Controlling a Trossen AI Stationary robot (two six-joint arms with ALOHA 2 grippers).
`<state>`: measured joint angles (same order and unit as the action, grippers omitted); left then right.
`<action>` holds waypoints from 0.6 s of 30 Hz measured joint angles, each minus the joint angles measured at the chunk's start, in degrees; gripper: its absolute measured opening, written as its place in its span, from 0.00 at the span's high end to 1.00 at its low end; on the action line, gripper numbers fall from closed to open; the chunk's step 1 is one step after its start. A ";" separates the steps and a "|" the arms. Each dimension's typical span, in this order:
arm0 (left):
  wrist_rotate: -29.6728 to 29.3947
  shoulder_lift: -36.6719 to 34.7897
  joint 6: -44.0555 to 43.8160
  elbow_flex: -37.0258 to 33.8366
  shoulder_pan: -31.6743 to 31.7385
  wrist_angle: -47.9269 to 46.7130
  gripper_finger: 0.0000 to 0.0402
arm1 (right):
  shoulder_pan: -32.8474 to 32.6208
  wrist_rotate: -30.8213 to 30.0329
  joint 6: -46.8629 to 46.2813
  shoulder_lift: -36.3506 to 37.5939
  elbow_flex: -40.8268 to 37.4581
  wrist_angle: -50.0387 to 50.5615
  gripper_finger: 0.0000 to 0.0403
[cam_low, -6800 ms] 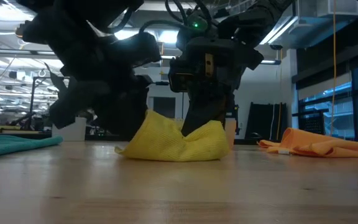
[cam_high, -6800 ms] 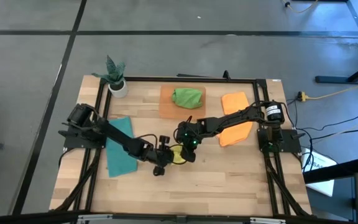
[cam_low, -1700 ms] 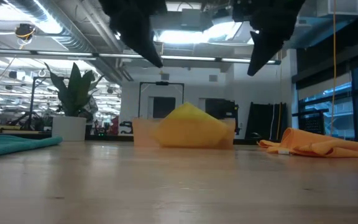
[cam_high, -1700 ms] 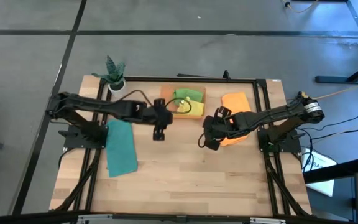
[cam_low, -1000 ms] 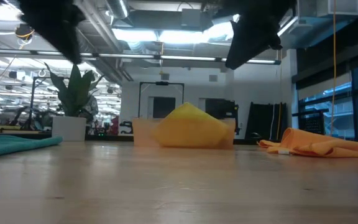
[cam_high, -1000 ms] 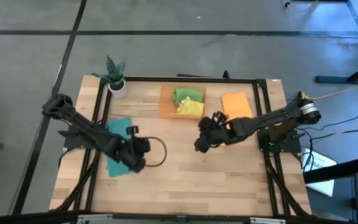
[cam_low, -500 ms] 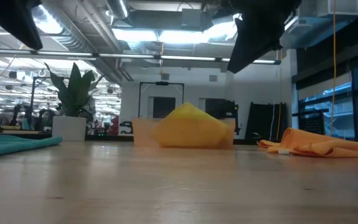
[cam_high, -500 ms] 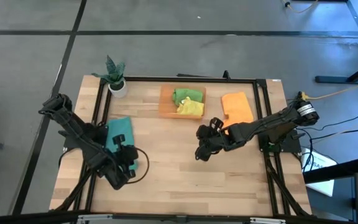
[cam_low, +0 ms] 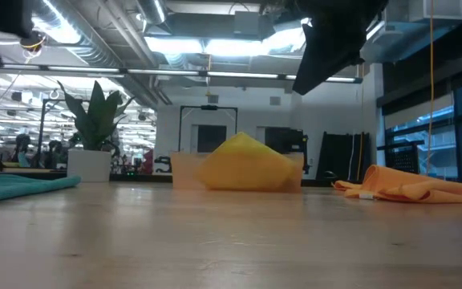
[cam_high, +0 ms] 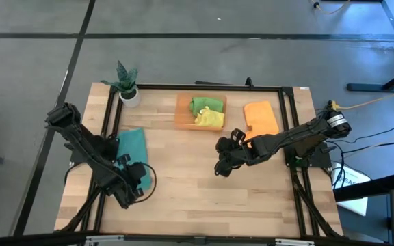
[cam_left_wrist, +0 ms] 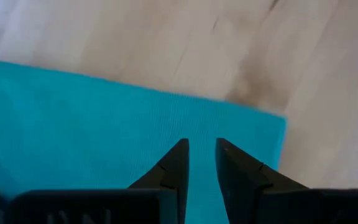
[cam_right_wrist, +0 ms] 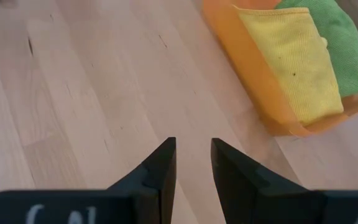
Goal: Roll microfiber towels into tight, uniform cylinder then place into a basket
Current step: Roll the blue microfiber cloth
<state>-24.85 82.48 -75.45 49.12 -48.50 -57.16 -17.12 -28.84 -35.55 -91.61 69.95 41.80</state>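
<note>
The orange basket [cam_high: 180, 117] stands at the table's far middle and holds a green towel [cam_high: 205, 104] and a yellow towel [cam_high: 211, 119]. Both also show in the right wrist view, the yellow towel [cam_right_wrist: 291, 62] beside the green towel [cam_right_wrist: 340, 43]. A teal towel [cam_high: 130, 145] lies flat at the left. An orange towel [cam_high: 260, 117] lies at the far right. My left gripper [cam_high: 137, 176] hangs over the teal towel's near end [cam_left_wrist: 104, 137], its fingers a narrow gap apart and empty. My right gripper [cam_high: 222, 167] hangs over bare wood near the middle, narrowly open and empty.
A small white pot with a green plant [cam_high: 127, 87] stands at the far left corner. A black frame [cam_high: 211, 87] runs along the table's edges. Bare wood [cam_high: 204, 198] spans the near half between the two arms.
My left gripper has swung toward the table's left, and now hangs over the teal towel's near end. My right gripper has risen and opened partway. The yellow towel has moved into the orange basket.
</note>
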 joint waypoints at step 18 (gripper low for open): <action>1.09 -0.24 6.32 -17.52 5.18 27.89 0.83 | 0.07 0.00 1.66 0.00 0.00 -0.44 0.75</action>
<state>-23.76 82.23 -69.13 31.60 -43.31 -29.28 -17.06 -28.84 -33.89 -91.61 69.95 41.37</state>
